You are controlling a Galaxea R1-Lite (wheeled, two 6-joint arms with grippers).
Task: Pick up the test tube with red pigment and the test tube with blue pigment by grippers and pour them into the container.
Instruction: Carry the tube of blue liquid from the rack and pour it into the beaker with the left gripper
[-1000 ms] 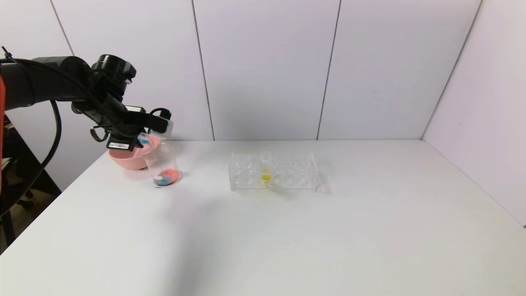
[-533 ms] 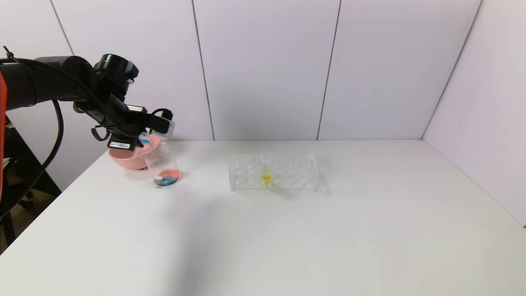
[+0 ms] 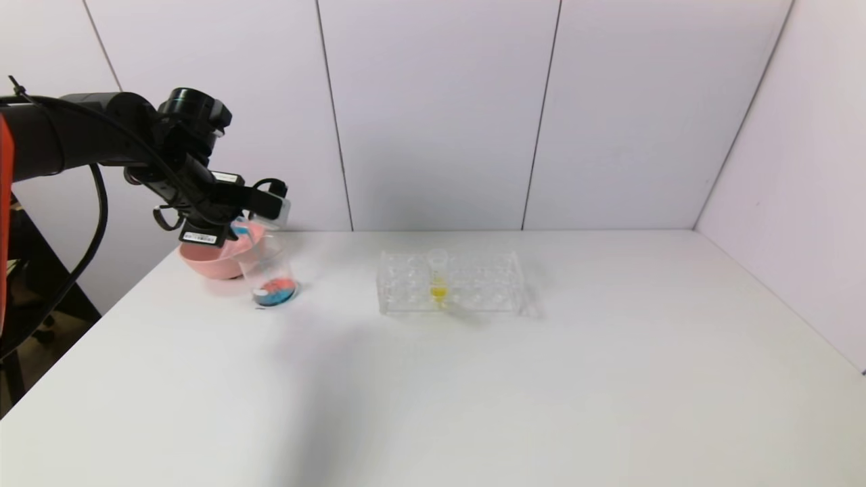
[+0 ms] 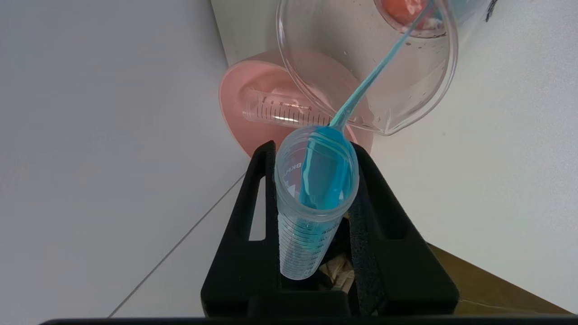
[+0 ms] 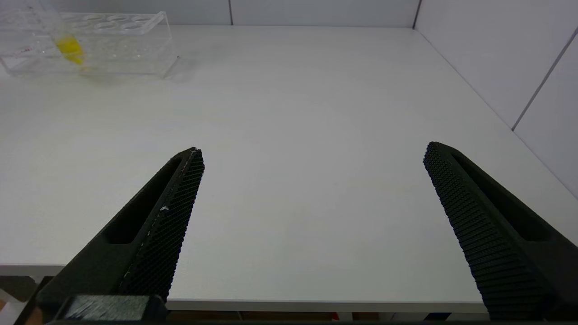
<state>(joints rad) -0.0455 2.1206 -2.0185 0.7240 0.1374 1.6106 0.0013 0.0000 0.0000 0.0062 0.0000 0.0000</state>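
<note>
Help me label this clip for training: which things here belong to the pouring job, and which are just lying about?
In the job:
- left gripper, shut on the blue test tube, pouring
- beaker, holding red and blue liquid
- empty test tube in the pink bowl

Lying about:
- tube rack
- yellow test tube
- right gripper, open, idle

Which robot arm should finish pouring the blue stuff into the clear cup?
The left: its gripper is shut on the clear graduated blue-liquid tube, tipped over the clear beaker. The right gripper is open, far off.
</note>
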